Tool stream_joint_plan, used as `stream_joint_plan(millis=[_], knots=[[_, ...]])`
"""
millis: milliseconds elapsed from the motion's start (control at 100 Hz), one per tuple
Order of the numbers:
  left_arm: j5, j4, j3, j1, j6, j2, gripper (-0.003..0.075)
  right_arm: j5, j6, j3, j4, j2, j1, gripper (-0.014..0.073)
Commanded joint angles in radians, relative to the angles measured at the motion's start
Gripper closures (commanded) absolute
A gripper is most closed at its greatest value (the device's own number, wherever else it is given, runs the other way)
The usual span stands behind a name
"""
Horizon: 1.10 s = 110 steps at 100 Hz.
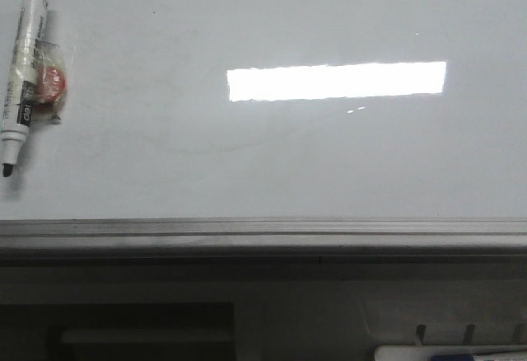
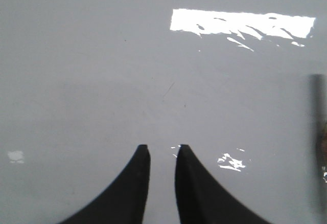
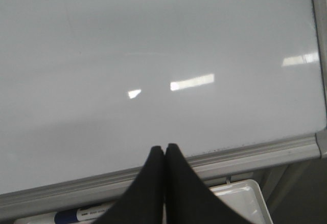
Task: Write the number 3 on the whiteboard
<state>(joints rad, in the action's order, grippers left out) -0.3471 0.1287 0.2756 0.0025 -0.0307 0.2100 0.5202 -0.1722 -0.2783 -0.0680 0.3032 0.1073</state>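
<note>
The whiteboard (image 1: 329,163) lies flat and glossy, a grey rail along its near edge. A black-capped white marker (image 1: 22,72) rests on its far-left corner (tip toward the rail), and a small clear packet with something red inside (image 1: 51,82) touches the marker.

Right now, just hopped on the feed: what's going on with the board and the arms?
Nothing is being handled yet. The whiteboard has no digit on it, only faint smudges and a bright light reflection. A marker lies uncapped at the board's far left, beside a small wrapped red item. The left tool hovers over bare board, slightly open and empty. The right tool is shut on nothing, near the board's lower rail. Neither arm has the marker, so writing has not begun.
</note>
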Motion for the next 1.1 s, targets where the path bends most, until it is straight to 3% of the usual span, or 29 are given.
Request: stream_joint_plan(millis=[0,50,150,220,320,430,650,820,950,1090], knots=[[0.138,0.01,0.024,-0.009,-0.006,0.018,0.0415,-0.06,0.004,-0.035,-0.003,0.017,0.005,0.0655],[0.216,0.012,0.007,-0.007,-0.006,0.02,0.0381,-0.073,0.004,-0.035,-0.003,0.017,0.005,0.0655],[0.331,0.043,-0.012,-0.011,-0.006,0.02,0.0382,-0.078,0.004,-0.035,0.034,0.017,0.005,0.0655],[0.347,0.009,-0.012,-0.028,-0.057,0.024,0.037,-0.078,0.004,-0.035,0.034,0.017,0.005,0.0655],[0.347,-0.001,-0.012,-0.078,-0.093,0.034,0.0286,-0.078,0.004,-0.035,0.034,0.017,0.005,0.0655],[0.347,0.007,-0.012,-0.187,-0.093,0.041,0.0217,-0.078,0.004,-0.035,0.034,0.017,0.005,0.0655],[0.353,0.017,-0.012,-0.429,-0.093,0.106,0.0219,-0.078,0.004,-0.035,0.034,0.017,0.005,0.0655],[0.431,0.031,-0.012,-0.575,-0.092,0.269,0.0235,-0.08,0.004,-0.035,0.034,0.017,0.005,0.0655],[0.524,0.059,-0.012,-0.64,-0.092,0.42,0.0262,-0.082,0.004,-0.035,0.034,0.017,0.005,0.0655],[0.652,0.217,-0.012,-0.655,-0.092,0.562,0.0262,-0.082,0.004,-0.035,0.034,0.017,0.005,0.0655]])
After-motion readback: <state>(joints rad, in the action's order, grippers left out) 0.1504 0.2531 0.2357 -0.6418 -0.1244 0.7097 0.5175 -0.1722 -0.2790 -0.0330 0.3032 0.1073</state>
